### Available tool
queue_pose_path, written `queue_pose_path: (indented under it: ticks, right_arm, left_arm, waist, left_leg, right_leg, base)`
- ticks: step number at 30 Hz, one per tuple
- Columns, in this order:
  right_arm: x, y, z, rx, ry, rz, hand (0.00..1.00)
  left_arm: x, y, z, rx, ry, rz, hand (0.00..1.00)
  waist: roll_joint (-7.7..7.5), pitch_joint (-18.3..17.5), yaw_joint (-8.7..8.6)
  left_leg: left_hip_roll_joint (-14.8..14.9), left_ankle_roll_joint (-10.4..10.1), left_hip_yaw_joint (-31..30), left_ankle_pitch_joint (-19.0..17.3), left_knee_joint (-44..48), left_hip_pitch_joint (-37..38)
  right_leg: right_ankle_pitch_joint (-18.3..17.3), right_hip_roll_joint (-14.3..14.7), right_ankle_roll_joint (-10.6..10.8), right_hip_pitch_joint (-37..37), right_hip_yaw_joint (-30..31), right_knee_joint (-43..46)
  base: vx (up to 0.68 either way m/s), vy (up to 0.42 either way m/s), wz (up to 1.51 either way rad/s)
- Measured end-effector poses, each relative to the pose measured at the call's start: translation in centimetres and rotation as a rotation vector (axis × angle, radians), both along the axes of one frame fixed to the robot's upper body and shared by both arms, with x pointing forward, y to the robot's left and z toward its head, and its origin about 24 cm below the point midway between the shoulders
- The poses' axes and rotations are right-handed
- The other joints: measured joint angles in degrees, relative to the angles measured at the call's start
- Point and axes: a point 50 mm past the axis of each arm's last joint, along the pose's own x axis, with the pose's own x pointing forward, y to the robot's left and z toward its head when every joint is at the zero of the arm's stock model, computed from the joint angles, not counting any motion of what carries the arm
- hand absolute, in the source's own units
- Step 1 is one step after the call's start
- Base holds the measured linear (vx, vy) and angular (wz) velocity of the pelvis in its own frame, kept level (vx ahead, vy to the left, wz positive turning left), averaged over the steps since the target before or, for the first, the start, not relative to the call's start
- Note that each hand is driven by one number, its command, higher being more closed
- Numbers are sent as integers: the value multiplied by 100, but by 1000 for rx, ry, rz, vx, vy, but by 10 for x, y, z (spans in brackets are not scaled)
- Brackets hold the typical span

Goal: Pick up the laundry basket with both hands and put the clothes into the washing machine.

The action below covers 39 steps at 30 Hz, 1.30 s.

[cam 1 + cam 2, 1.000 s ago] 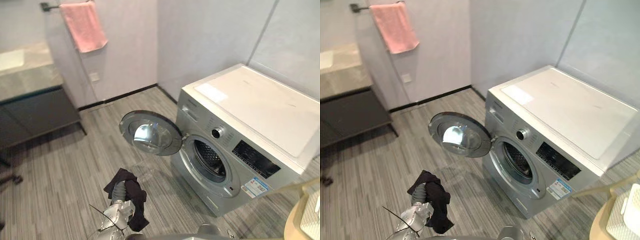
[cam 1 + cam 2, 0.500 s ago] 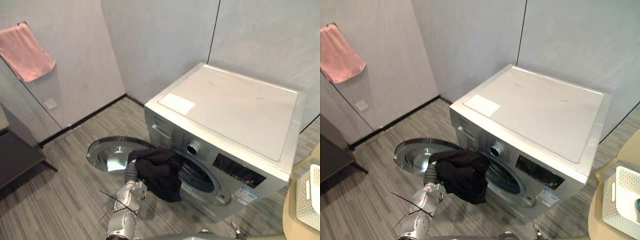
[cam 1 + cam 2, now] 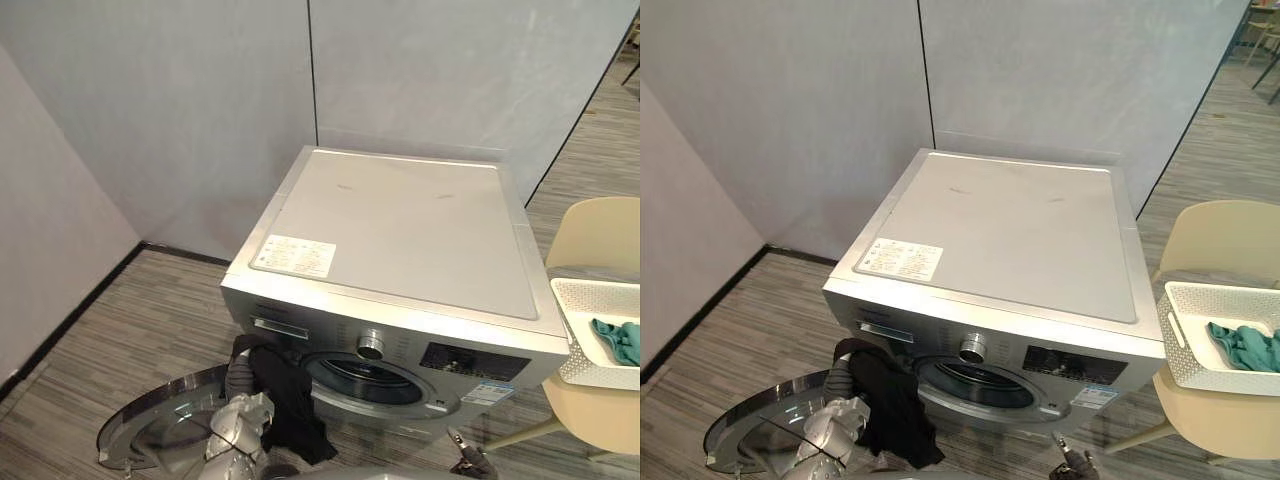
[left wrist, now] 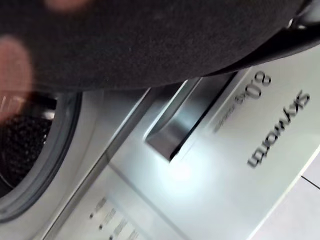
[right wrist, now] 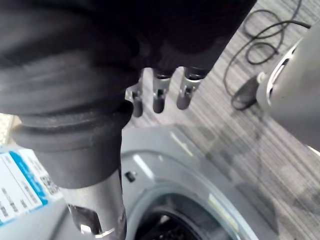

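1. The washing machine (image 3: 400,230) is a boxy, silver-grey front loader with a flat, smooth top. Its round, dark-rimmed glass door (image 3: 150,440) is swung open low over the striped grey floor (image 3: 130,330).
2. A limp, matte black garment (image 3: 290,405) drapes over the left hand (image 3: 241,368), just before the round drum opening (image 3: 365,380). The hand is closed on the cloth and holds it.
3. The right hand (image 5: 158,95) hangs by the machine's front; its silver fingers (image 5: 186,92) are straight, slightly apart, and hold nothing.
4. The white perforated laundry basket (image 3: 1200,340) sits on a cream chair (image 3: 1220,240) beside the machine, with crumpled teal clothes (image 3: 1245,345) inside.
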Motion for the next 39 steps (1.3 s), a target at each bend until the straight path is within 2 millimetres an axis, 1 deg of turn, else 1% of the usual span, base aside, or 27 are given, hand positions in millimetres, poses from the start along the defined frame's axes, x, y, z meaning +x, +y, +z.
queue_pose_path:
  ticks: [1, 4, 5, 7, 8, 9, 10, 11, 12, 13, 15, 16, 18, 20, 21, 23, 25, 27, 28, 30, 33, 34, 35, 36, 37, 38, 39]
  right_arm:
    - [-3, 3, -1, 2, 13, 17, 0]
    - [-10, 3, -3, 12, 32, 26, 0]
    - [-11, -3, -3, 9, 29, 39, 0]
    - [-2, -11, 0, -9, 5, 32, 0]
    - [-1, -11, 0, -8, 2, 31, 0]
    - [9, -10, 2, -10, -27, 44, 0]
    - [15, -10, 4, -15, -47, 57, 0]
    - [35, -7, 11, -24, -112, 86, 0]
    - [54, -5, 19, -35, -182, 93, 0]
    - [66, -4, 23, -37, -218, 105, 0]
    - [102, 5, 38, -25, -318, 112, 0]
    - [114, 8, 48, -25, -380, 113, 0]
    - [126, 13, 60, -18, -465, 103, 0]
    - [143, 20, 79, -15, -576, 118, 0]
    - [146, 22, 83, -10, -600, 119, 0]
    - [152, 22, 92, -18, -654, 109, 0]
    - [153, 20, 98, -29, -685, 101, 0]
    - [153, 18, 103, -38, -711, 94, 0]
    - [153, 18, 103, -37, -714, 91, 0]
    - [147, 17, 99, -25, -699, 76, 0]
    - [144, 20, 96, -12, -686, 73, 0]
    - [144, 22, 96, 4, -696, 56, 0]
    - [143, 23, 95, 12, -700, 44, 0]
    - [142, 22, 94, 20, -698, 24, 0]
    - [141, 22, 92, 24, -694, 11, 0]
    - [138, 20, 89, 39, -682, -22, 0]
    - [138, 20, 89, 44, -683, -32, 0]
  left_arm:
    - [-1, 0, -2, 12, 11, -24, 100]
    - [-4, -7, -5, 19, 21, -106, 100]
    - [6, -44, 1, -10, -29, -325, 100]
    - [3, -61, -1, -48, -26, -391, 100]
    - [2, -64, -2, -52, -17, -404, 100]
    - [2, -71, -1, -62, -20, -430, 100]
    - [6, -73, 2, -61, -38, -444, 100]
    - [18, -81, 16, -54, -107, -488, 100]
    - [32, -90, 34, -46, -198, -530, 100]
    - [40, -97, 42, -40, -236, -563, 100]
    - [61, -120, 62, -11, -314, -671, 100]
    - [67, -129, 68, -13, -333, -689, 100]
    - [76, -140, 78, -23, -359, -671, 100]
    - [98, -146, 107, -50, -443, -607, 100]
    - [105, -145, 114, -60, -463, -578, 100]
    - [129, -136, 138, -80, -519, -469, 100]
    - [151, -119, 158, -81, -559, -360, 100]
    - [179, -87, 192, -80, -633, -209, 100]
    - [186, -77, 203, -75, -653, -168, 100]
    - [206, -46, 245, -64, -729, -58, 100]
    - [216, -27, 283, -50, -805, 4, 100]
    - [221, -21, 322, -39, -879, 18, 100]
    - [221, -19, 353, -18, -945, 26, 100]
    - [218, -17, 375, -6, -1011, 33, 100]
    - [216, -19, 384, -5, -1040, 33, 100]
    - [212, -25, 404, 6, -1084, 23, 100]
    - [210, -26, 413, 15, -1104, 22, 100]
  waist:
    - [-87, -7, -15]
    - [-113, -9, -97]
    - [-43, 356, -168]
    - [88, 655, -191]
    - [69, 744, -224]
    - [-31, 1002, -250]
    - [-43, 1074, -237]
    - [-74, 1082, -167]
    - [-86, 1136, -115]
    - [-133, 1295, -117]
    - [-357, 1839, -104]
    - [-434, 1922, -105]
    - [-458, 1975, -108]
    - [-453, 1980, -101]
    - [-454, 1981, -106]
    - [-457, 1999, -121]
    - [-497, 2077, -154]
    - [-534, 2098, -250]
    - [-565, 2116, -282]
    - [-624, 2147, -337]
    - [-687, 2190, -448]
    - [-745, 2219, -489]
    - [-786, 2246, -551]
    - [-800, 2254, -589]
    - [-800, 2257, -592]
    - [-809, 2274, -590]
    - [-816, 2312, -593]
  left_leg:
    - [-104, 83, 62, 58, -119, 89]
    - [-289, 108, 154, 73, -226, 164]
    - [-261, 140, -17, 71, 368, -560]
    - [-156, 150, -33, 66, 490, -874]
    - [-135, 149, -29, 66, 514, -894]
    - [-54, 164, 38, -34, 684, -1000]
    - [-7, 137, 36, -106, 884, -1241]
    - [135, 213, 2, -244, 1583, -2058]
    - [244, 195, -91, -491, 2322, -2907]
    - [251, 180, -166, -533, 2572, -3182]
    - [276, 175, -287, -636, 3137, -3644]
    - [334, 164, -329, -790, 3557, -3883]
    - [367, 158, -370, -986, 4068, -4173]
    - [493, 144, -375, -1236, 4740, -4760]
    - [543, 155, -369, -1281, 4890, -4899]
    - [665, 151, -375, -1448, 5364, -5322]
    - [822, 146, -364, -1585, 5742, -5600]
    - [1011, 143, -359, -1720, 6144, -6076]
    - [1048, 153, -333, -1732, 6217, -6172]
    - [1238, 124, -309, -1799, 6455, -6578]
    - [1340, 152, -273, -1774, 6557, -6867]
    - [1431, 174, -215, -1789, 6634, -7127]
    - [1436, 179, -198, -1789, 6666, -7276]
    - [1460, 196, -207, -1800, 6733, -7441]
    - [1486, 218, -200, -1813, 6772, -7513]
    - [1529, 248, -187, -1831, 6864, -7656]
    - [1529, 252, -187, -1834, 6897, -7681]
  right_leg:
    - [47, -131, 77, -4, 78, 1]
    - [77, -319, 147, -40, 107, 2]
    - [25, -305, 349, -539, 56, 306]
    - [-102, -274, 410, -961, 57, 704]
    - [-131, -273, 388, -1026, 59, 826]
    - [-308, -257, 427, -1235, 99, 1151]
    - [-410, -212, 413, -1447, 127, 1380]
    - [-506, -164, 289, -2286, 230, 2096]
    - [-763, -138, 291, -3151, 288, 2844]
    - [-856, -153, 314, -3421, 290, 3128]
    - [-1056, -236, 306, -3919, 353, 3831]
    - [-1171, -230, 249, -4158, 386, 4233]
    - [-1354, -247, 218, -4455, 459, 4733]
    - [-1573, -202, 289, -5121, 654, 5380]
    - [-1594, -175, 274, -5271, 694, 5517]
    - [-1680, -53, 306, -5745, 829, 5926]
    - [-1719, 61, 293, -6087, 953, 6240]
    - [-1722, 238, 301, -6632, 1084, 6547]
    - [-1720, 278, 304, -6763, 1134, 6613]
    - [-1665, 454, 335, -7241, 1245, 6759]
    - [-1546, 559, 289, -7582, 1312, 6783]
    - [-1466, 649, 279, -7873, 1372, 6791]
    - [-1426, 667, 281, -8047, 1404, 6808]
    - [-1406, 704, 285, -8210, 1426, 6844]
    - [-1403, 713, 286, -8283, 1435, 6874]
    - [-1400, 725, 289, -8452, 1474, 6960]
    - [-1397, 727, 293, -8484, 1487, 6982]
  base:
    - [64, 129, -16]
    - [-44, 119, 1]
    - [-333, 51, 17]
    - [-333, 8, 5]
    - [-222, -32, -6]
    - [-215, -37, -8]
    - [-304, -58, -25]
    - [-340, -52, -36]
    - [-377, -61, -30]
    - [-296, -40, -6]
    - [-245, -11, 1]
    - [-209, -1, -15]
    - [-153, -10, -16]
    - [-149, -10, -33]
    - [-130, -5, -42]
    - [-115, -6, -47]
    - [-108, 2, -48]
    - [-116, -3, -50]
    - [-100, -5, -53]
    - [-82, -4, -50]
    - [-36, 1, -35]
    - [-33, 17, -44]
    - [-44, 26, -41]
    - [-34, 25, -19]
    - [-34, 21, -16]
    - [-25, 18, -9]
    - [-35, 27, -8]
